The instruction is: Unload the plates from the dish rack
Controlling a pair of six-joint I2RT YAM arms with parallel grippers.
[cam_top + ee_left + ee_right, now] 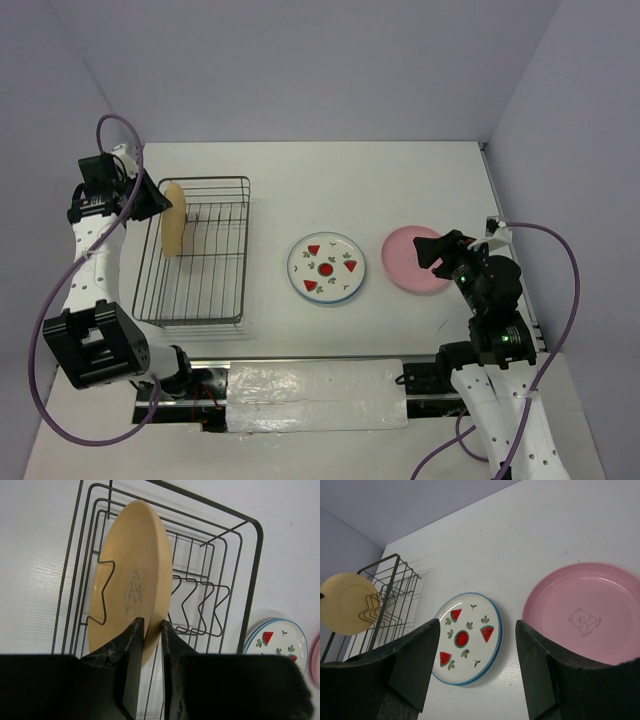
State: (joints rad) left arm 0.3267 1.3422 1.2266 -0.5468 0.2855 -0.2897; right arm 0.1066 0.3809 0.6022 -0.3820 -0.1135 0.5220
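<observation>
The left gripper [150, 200] [152, 625] clamps the rim of the tan-yellow plate [174, 232] [132, 580], which stands on edge at the far left end of the dish rack [245, 250] [252, 580]. In the left wrist view the black fingers [131, 640] hide the plate's lowest edge, so its seat in the wires cannot be made out. A faint print on its face is too pale to read.

The fruit-marked plate [326, 268] [467, 637] lies flat on the white table [300, 190], right of the rack. Its doubled blue rim leaves unclear whether it is one plate or a stack. The pink plate [410, 262] [585, 612] lies flat just to its right.

The right gripper [435, 250] [476, 625] hangs over the pink plate's right side, jaws spread wide and holding nothing. From above it covers part of that plate; the right wrist view cuts off the plate's right side.
</observation>
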